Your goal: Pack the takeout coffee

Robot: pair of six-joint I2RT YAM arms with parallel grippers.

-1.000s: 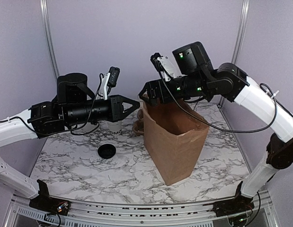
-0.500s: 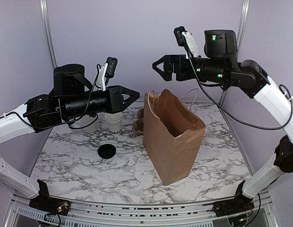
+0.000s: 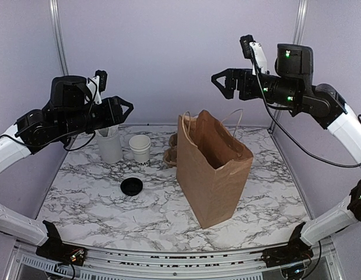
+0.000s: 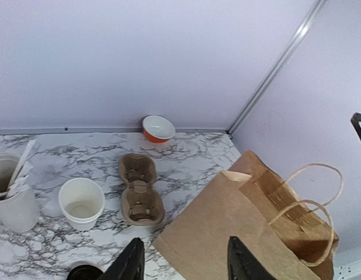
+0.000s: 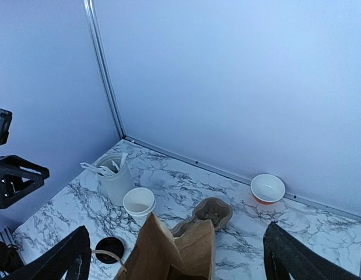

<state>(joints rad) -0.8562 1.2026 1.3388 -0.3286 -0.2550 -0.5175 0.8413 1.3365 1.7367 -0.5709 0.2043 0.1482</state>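
Note:
The takeout coffee cup [image 3: 140,150] is a small white paper cup with dark lettering, standing open-topped on the marble table left of the brown paper bag [image 3: 212,169]. Its black lid [image 3: 132,186] lies flat on the table in front of it. The left wrist view shows the cup [image 4: 81,202] empty inside, and the right wrist view shows the cup [image 5: 139,203] and the lid [image 5: 109,247] apart. My left gripper [image 3: 125,108] hangs high above the cup, open and empty. My right gripper [image 3: 221,83] hovers high above the bag, open and empty.
A taller white tumbler [image 3: 109,144] with plastic cutlery stands left of the cup. A brown pulp cup carrier [image 4: 138,189] lies between cup and bag. An orange bowl [image 4: 157,128] sits by the back wall. The bag stands upright, mouth open, handles up.
Both arms rose and drew away from the bag, the left swinging leftward, the right pulling up and right from the bag's rim. The left jaws spread wider.

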